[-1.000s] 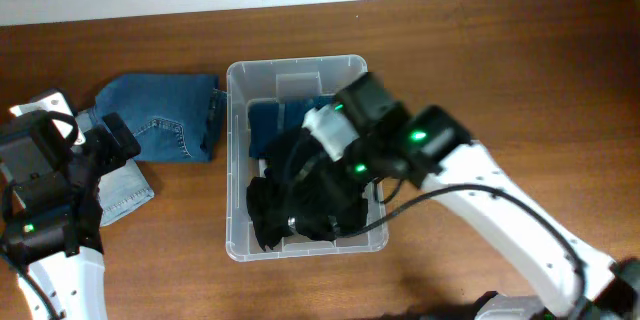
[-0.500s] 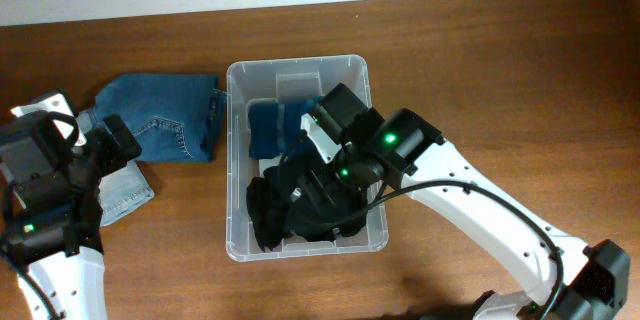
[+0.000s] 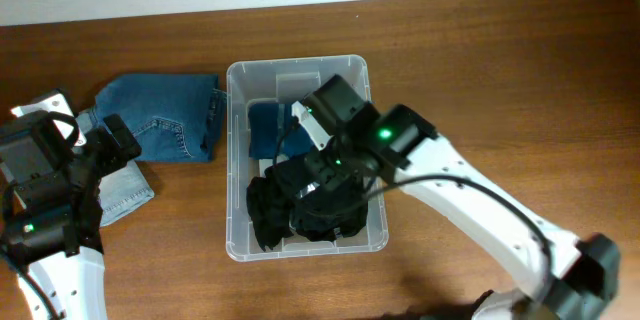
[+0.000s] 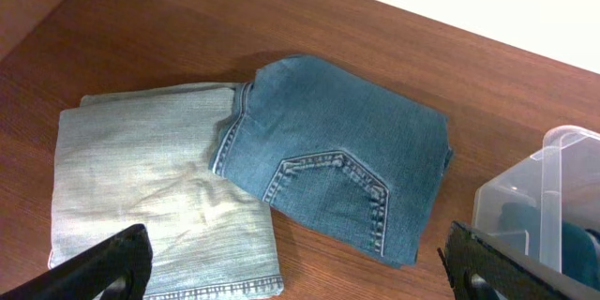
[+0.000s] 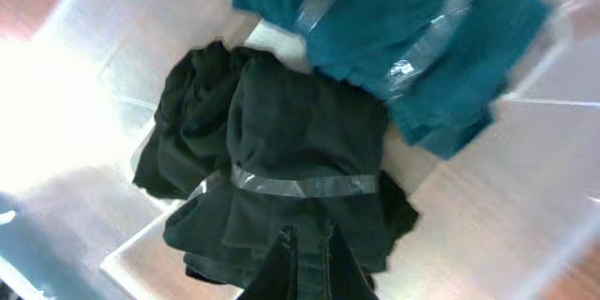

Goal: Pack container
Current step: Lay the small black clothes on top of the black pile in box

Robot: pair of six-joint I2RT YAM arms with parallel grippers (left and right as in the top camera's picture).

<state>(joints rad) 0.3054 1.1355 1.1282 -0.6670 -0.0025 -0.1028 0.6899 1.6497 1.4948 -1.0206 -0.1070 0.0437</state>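
Note:
The clear plastic container [image 3: 233, 160] stands mid-table; its corner also shows in the left wrist view [image 4: 553, 183]. Inside lie a folded teal garment [image 3: 265, 125] at the far end and a crumpled black garment [image 3: 275, 210] at the near end. My right gripper [image 3: 322, 192] is down inside the container, over the black garment. In the right wrist view my right gripper [image 5: 305, 267] is shut on a fold of the black garment [image 5: 281, 141], with the teal garment [image 5: 412, 47] beyond. My left gripper [image 4: 300, 281] is open and empty above the table, left of the container.
Folded dark blue jeans [image 3: 165, 115] lie just left of the container, partly over folded light blue jeans [image 3: 125, 188]. Both show in the left wrist view, the dark pair [image 4: 347, 164] and the light pair [image 4: 150, 187]. A white wall runs along the table's far edge.
My right arm has shifted left and towards the far end over the container, with the black garment settling lower inside. The left arm has not moved.

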